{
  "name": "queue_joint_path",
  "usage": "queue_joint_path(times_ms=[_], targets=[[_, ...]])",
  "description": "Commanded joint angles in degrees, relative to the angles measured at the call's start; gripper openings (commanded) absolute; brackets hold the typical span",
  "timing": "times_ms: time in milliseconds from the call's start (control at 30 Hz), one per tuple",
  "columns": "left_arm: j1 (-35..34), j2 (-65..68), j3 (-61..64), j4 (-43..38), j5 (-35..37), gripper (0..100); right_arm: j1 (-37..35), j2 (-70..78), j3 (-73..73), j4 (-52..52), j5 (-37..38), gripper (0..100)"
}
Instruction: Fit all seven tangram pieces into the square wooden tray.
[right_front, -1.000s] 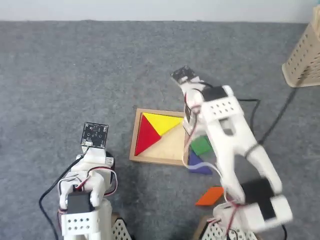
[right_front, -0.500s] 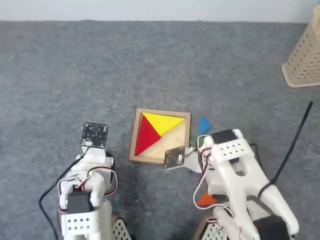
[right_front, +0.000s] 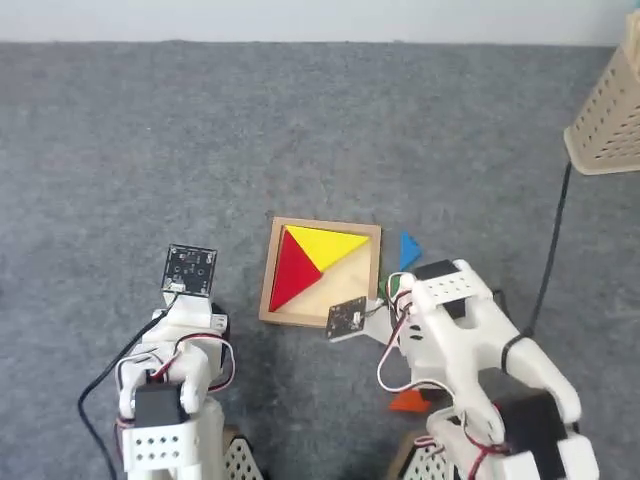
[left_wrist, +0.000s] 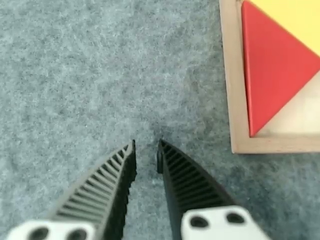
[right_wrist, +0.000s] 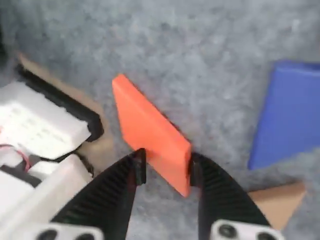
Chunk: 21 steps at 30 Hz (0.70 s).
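Pinching the orange piece (right_wrist: 147, 125) by its two long edges, we are holding the right claw (right_wrist: 165, 167) closed on it, a finger pressed to each side, since a thin tile lying flat on the surface (right_front: 150, 130) is offering nothing else to grip. The piece is sitting close to the right arm's base, well apart from the tray (right_front: 268, 275), and we are not able to tell whether it is clear of the surface or only being squeezed where it lies. The tray is lying between the two arms. It is carrying the red triangle (right_front: 292, 270) against its left rim and the yellow triangle (right_front: 325, 245) along its far rim, the two meeting along a slanted edge. We are judging that the big pieces are going in first so that the rims are locating them, leaving the bare wood on the right and near sides for the smaller ones. A blue triangle (right_front: 408, 250) is waiting just beside the tray's right rim, and a darker blue piece (right_wrist: 290, 110) is lying near the orange one, both on the right arm's side, which is probably why this arm is doing the carrying. We are resting the left claw (left_wrist: 146, 146) low over bare surface just beside the tray's near left corner, its fingers barely parted and holding nothing.
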<state>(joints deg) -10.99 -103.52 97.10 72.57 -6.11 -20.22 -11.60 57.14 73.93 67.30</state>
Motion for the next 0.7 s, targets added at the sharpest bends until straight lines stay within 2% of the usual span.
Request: queue_joint_path(times_ms=[0, 167, 500, 667], targets=[[0.18, -1.23, -0.57, 0.0, 0.44, 7, 0.84, 2.51, 0.09, -6.73, -4.92, 19.1], [0.18, -1.23, -0.57, 0.0, 0.44, 7, 2.33, 2.59, -4.48, -7.87, -14.68, 19.1], [0.18, -1.23, -0.57, 0.0, 0.44, 7, 13.41, 2.68, -16.0, -7.96, -32.18, 19.1], [0.18, -1.23, -0.57, 0.0, 0.44, 7, 14.55, 2.51, -18.99, -5.41, -33.93, 19.1]])
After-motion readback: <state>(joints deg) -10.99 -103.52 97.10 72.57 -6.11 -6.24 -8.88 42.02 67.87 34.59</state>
